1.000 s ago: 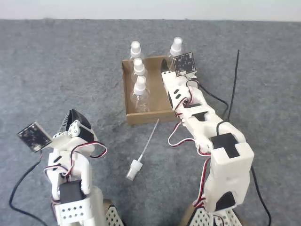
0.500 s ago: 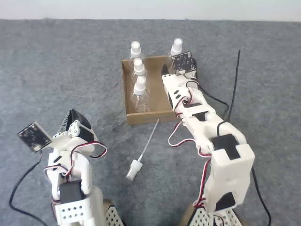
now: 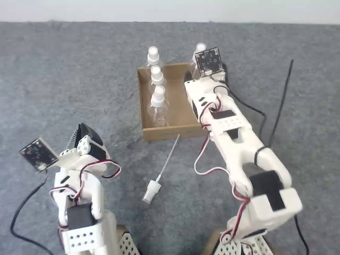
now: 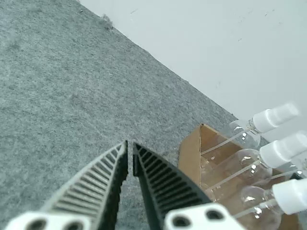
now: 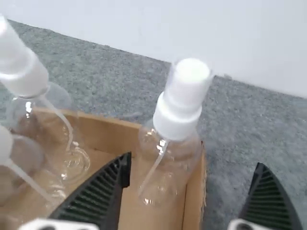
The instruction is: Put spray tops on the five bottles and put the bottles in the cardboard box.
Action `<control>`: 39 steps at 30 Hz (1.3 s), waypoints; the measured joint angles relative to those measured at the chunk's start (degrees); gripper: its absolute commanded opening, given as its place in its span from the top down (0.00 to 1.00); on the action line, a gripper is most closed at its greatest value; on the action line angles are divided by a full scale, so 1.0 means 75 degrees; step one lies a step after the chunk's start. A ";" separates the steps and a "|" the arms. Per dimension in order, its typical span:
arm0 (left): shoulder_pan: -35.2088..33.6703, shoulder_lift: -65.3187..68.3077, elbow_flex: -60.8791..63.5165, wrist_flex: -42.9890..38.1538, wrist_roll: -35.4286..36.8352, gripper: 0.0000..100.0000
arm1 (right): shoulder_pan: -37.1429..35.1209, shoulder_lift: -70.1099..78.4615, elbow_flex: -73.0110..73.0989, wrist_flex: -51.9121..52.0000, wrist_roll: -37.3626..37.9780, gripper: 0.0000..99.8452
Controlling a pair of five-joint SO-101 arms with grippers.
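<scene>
Moved: The right arm [image 3: 234, 138] has opened its gripper wider at the far bottle [image 5: 168, 153], and its elbow has swung out to the side. The left arm [image 3: 79, 180] has stayed put.
Bottle: It stands up straight with its spray top on, at the far right corner of the cardboard box [image 3: 170, 131]. I cannot tell if it is inside or just behind the wall.
How it feels: My guess is light, empty, clear plastic. It looks smooth and easy to tip or squash.
Where to grab: Around the round body, below the white top, with a soft squeeze.
Right gripper [image 5: 193, 165]: Wide open, one finger on each side of the bottle, not touching it.
Arm pose: Stretched long beside the box's right wall.
Others: Three more bottles [image 3: 159, 103] stand in the box. One of them [image 3: 153, 57] stands in its far left corner.
Loose spray top [image 3: 154, 188]: Lies on the grey mat [image 3: 79, 79], near the box front.
Left gripper [image 4: 130, 146]: Closed on nothing, pulled back by its base.
</scene>
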 measured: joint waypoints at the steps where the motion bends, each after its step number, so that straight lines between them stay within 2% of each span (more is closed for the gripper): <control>1: 0.0000 0.0000 0.0000 0.0000 0.0000 0.99 | 0.0000 -0.0176 0.0035 0.0211 0.0000 0.68; 20: 0.0000 0.0000 0.0000 0.0000 0.0000 0.99 | 0.0000 -0.3177 0.0047 0.5638 0.0000 0.68; 30: 0.0000 0.0000 0.0000 0.0000 0.0000 0.99 | 0.0000 -0.3938 0.0047 0.8053 0.0023 0.68; 39: 0.0000 0.0000 0.0000 0.0000 0.0000 0.99 | 0.0000 -0.3950 0.0047 0.9916 0.2192 0.68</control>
